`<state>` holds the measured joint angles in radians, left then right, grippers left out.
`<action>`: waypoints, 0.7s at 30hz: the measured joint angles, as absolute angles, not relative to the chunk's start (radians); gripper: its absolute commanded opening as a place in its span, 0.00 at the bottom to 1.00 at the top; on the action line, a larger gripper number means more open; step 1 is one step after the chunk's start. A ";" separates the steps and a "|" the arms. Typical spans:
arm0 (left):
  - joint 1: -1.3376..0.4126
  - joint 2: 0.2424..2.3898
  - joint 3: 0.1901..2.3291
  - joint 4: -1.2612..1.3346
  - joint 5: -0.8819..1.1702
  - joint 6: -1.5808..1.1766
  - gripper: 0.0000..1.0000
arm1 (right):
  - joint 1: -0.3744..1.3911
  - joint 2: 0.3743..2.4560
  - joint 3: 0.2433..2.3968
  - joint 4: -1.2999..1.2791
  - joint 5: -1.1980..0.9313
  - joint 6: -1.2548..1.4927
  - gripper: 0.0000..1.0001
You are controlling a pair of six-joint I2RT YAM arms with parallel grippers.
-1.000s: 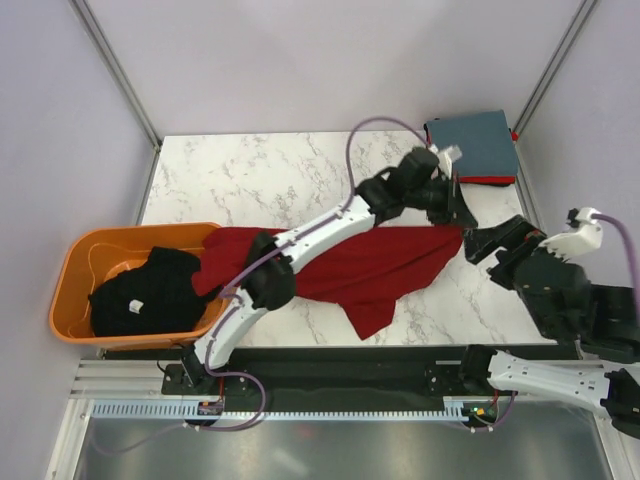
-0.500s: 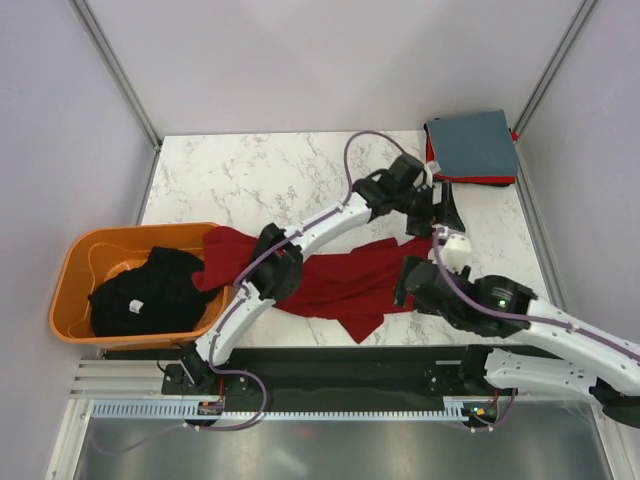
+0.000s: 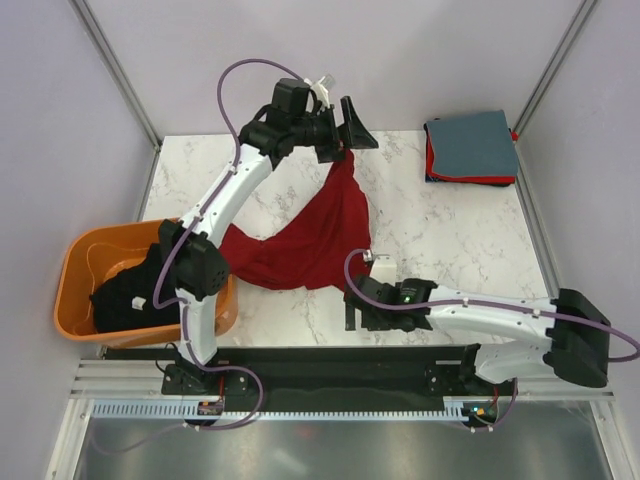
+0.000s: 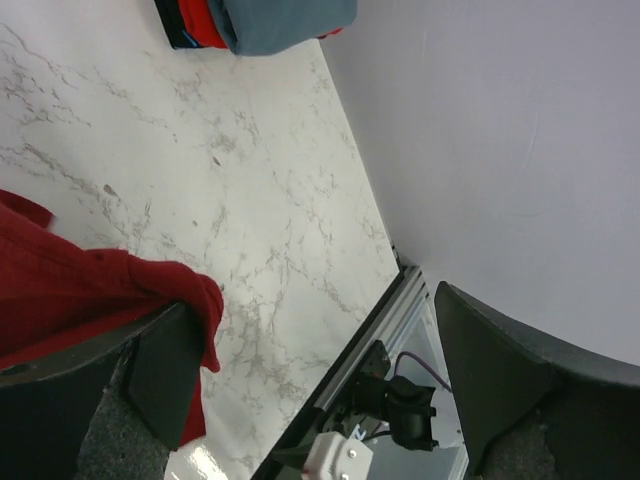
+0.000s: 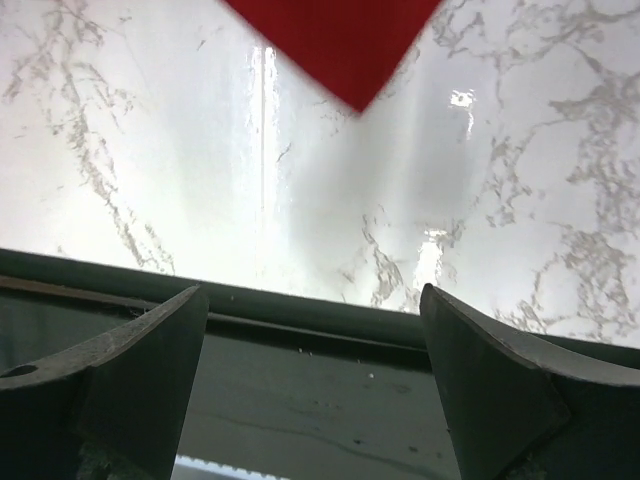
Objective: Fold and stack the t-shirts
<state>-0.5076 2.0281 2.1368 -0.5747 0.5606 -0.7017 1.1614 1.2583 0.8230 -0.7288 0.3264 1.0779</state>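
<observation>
L gripper (image 3: pixel 352 125) jaws gaped wide, dark red cloth t-shirt (image 3: pixel 305 235) hung off one finger (image 4: pixel 160 350); R gripper (image 5: pixel 312 340) jaws were wide apart, empty.

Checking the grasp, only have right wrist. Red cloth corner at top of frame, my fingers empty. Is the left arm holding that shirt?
Observer: Not clamped. Left wrist shows the left fingers spread wide, the dark red shirt bunched against one finger only.
Operator: Where does it run?
Observer: From the left fingers at the table's far edge diagonally toward the orange basket, which holds a black shirt.
Operator: Stack?
Observer: Far right corner, a grey-blue shirt folded on a red one.
</observation>
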 measured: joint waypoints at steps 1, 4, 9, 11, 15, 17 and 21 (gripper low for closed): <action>-0.507 2.020 2.136 -0.581 0.561 -0.689 1.00 | 1.161 1.290 0.823 -0.710 0.325 1.074 0.94; -0.521 2.009 2.112 -0.601 0.578 -0.656 1.00 | 1.153 1.389 0.823 -0.664 0.325 1.056 0.94; -0.540 2.030 2.111 -0.752 0.558 -0.592 1.00 | 1.112 1.467 0.818 -0.613 0.323 1.017 0.93; -0.544 2.078 2.215 -0.886 0.476 -0.548 1.00 | 1.098 1.448 0.818 -0.601 0.335 1.005 0.93; -0.542 2.114 2.317 -1.061 0.199 -0.444 1.00 | 1.071 1.357 0.818 -0.583 0.354 0.973 0.93; -0.539 2.114 2.318 -1.127 0.057 -0.410 1.00 | 1.038 1.329 0.823 -0.573 0.355 0.950 0.92; -0.520 2.103 2.273 -1.197 -0.109 -0.376 1.00 | 0.954 1.361 0.849 -0.553 0.352 0.902 0.89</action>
<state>-0.5201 2.1025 2.2734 -1.1969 -0.1085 -0.3763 0.9539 1.3613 0.8486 -0.5529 0.3519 0.9016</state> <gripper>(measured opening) 0.994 0.908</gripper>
